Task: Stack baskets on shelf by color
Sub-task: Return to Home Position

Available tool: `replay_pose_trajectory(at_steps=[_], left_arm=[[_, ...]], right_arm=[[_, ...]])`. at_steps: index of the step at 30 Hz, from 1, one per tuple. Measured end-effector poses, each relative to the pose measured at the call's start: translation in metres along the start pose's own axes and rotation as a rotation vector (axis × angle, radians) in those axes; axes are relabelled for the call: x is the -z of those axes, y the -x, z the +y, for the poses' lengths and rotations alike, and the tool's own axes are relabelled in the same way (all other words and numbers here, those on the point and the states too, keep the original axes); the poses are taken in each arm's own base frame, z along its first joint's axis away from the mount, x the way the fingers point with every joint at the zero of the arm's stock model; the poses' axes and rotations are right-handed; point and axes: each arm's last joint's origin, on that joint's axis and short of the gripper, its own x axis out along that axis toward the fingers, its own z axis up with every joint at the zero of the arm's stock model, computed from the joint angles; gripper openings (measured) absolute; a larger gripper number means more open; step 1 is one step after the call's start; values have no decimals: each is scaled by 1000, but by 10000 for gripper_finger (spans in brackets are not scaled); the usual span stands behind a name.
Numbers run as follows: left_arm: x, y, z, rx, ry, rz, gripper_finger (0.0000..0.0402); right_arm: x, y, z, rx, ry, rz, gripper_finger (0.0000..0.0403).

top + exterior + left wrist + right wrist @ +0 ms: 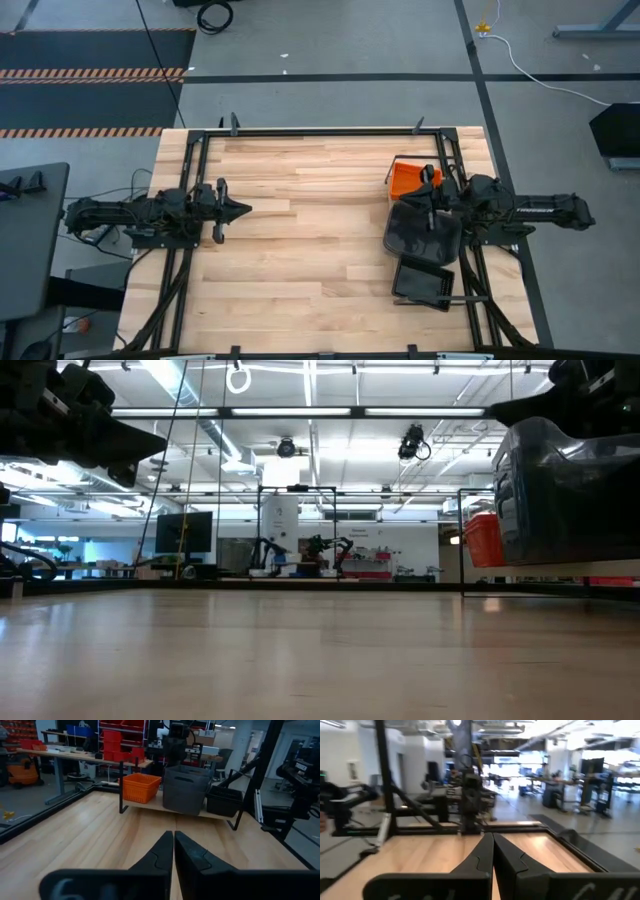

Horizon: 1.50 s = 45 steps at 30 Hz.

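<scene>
I see orange baskets (141, 786), grey baskets (185, 787) and black baskets (224, 800) stacked on the shelf (150, 806), and my right gripper (493, 837), clenched empty like the left gripper (173, 837), hangs over them, so a dip could topple the tall grey stack.

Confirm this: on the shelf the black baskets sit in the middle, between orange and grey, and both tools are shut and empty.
Wrong on one point: the grey baskets sit in the middle of the shelf, between the orange baskets and black baskets, per the left wrist view. Left tool and right tool are shut and empty.
</scene>
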Motion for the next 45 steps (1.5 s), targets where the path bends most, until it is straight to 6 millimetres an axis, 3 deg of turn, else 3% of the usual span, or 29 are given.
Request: replay_pose_trajectory(at_steps=[13,45], left_arm=[[1,0,0,-2,76,16,20],[1,0,0,-2,77,14,24]], right_arm=[[1,3,-1,59,-5,16,12],[2,3,-1,58,-32,17,16]])
